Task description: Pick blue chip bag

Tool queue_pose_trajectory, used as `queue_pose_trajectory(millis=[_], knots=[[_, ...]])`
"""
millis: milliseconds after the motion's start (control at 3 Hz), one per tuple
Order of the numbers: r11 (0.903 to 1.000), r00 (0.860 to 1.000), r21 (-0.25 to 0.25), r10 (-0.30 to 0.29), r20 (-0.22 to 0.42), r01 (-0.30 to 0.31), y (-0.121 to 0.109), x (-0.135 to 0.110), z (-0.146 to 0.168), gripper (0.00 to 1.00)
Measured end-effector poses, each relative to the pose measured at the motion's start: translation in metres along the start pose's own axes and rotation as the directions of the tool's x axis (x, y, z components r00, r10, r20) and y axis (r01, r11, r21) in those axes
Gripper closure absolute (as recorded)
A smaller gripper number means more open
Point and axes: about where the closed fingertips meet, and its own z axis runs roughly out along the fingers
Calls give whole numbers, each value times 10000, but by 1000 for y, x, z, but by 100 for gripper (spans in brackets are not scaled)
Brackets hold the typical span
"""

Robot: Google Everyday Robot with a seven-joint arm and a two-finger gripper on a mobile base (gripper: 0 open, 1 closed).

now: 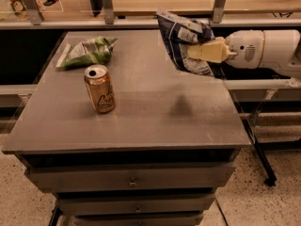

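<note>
The cream-coloured, two-fingered end effector reaches in from three o'clock on a white robot arm. Its fingers are pinched together on a wrinkly, dark blue chip bag of foil with white and silvery print. The fingers clamp the bag's right-hand side, so the bulk of it fans out to nine o'clock of the grip, its top corner towards eleven and its lower edge sagging towards six.

The bag sits over the two o'clock corner of the flat grey surface, the top of a set of drawers. It appears to be held in the air rather than resting. A soft shadow lies on the surface towards six o'clock of it, well apart from the bag itself. That gap suggests the grasp has taken the bag's weight, and the crumpled foil probably gives the fingers plenty to bite on.

A green and white snack bag lies flat at ten o'clock on the surface. A gold drink can stands upright near nine o'clock, just below it. Both are well apart from the end effector.
</note>
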Motion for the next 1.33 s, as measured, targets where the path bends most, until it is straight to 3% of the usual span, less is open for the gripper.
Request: queue_pose_trajectory(millis=[333, 1000, 1333], knots=[[9994, 9979, -101, 344, 550, -339, 4, 5, 8, 100], [9997, 9899, -242, 116, 1416, -83, 9, -11, 12, 100], [9971, 9938, -731, -120, 1109, 202, 12, -15, 17, 100]])
